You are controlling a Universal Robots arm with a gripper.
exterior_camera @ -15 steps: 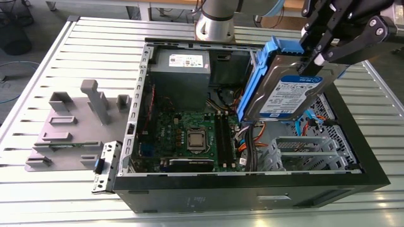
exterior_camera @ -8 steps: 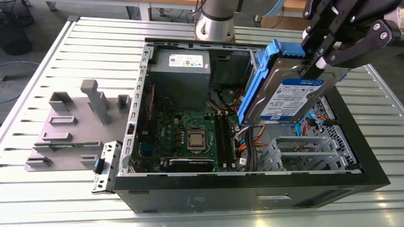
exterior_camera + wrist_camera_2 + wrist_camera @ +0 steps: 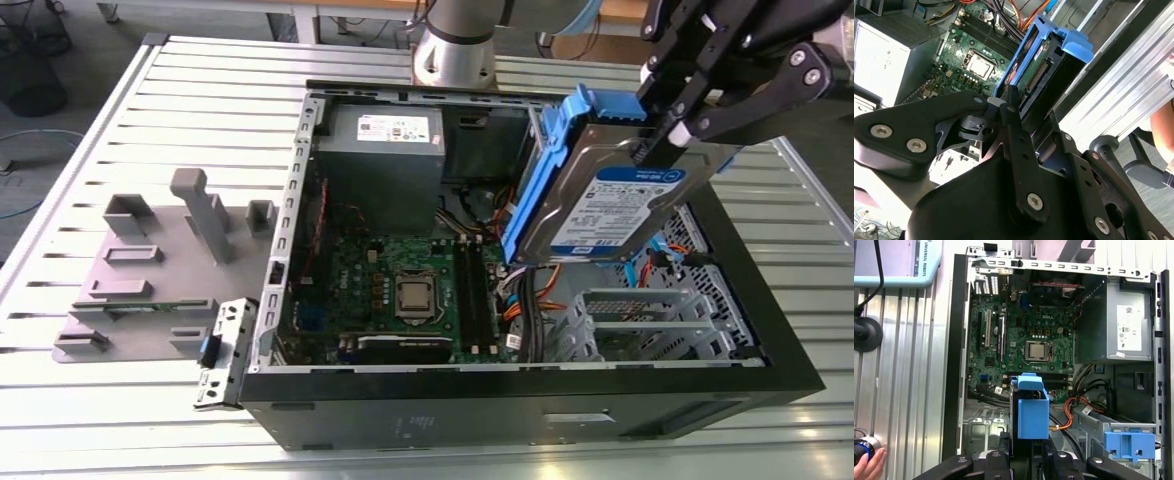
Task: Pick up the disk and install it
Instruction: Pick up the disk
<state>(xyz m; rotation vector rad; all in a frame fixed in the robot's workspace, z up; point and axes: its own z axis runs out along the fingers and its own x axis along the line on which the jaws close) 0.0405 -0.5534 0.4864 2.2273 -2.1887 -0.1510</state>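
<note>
The disk [image 3: 607, 205], a silver hard drive with a white-and-blue label in a blue carrier frame, hangs tilted on edge above the open computer case [image 3: 534, 420]. My gripper [image 3: 663, 140] is shut on its upper end, at the exterior view's right. The drive is over the case's cable and drive cage area [image 3: 641, 320]. In the first wrist view the disk's blue frame [image 3: 1031, 410] points down into the case from between the black fingers [image 3: 996, 460]. The second wrist view shows the disk [image 3: 1039, 70] edge-on, clamped by the gripper [image 3: 1019, 107].
Inside the case lie a green motherboard [image 3: 400, 290], a grey power supply [image 3: 380, 150] and orange cables [image 3: 1074, 405]. A blue empty bracket [image 3: 1129, 445] sits in the case. A grey fixture [image 3: 147, 270] stands on the slatted table. A person's hand [image 3: 869, 465] is beside the case.
</note>
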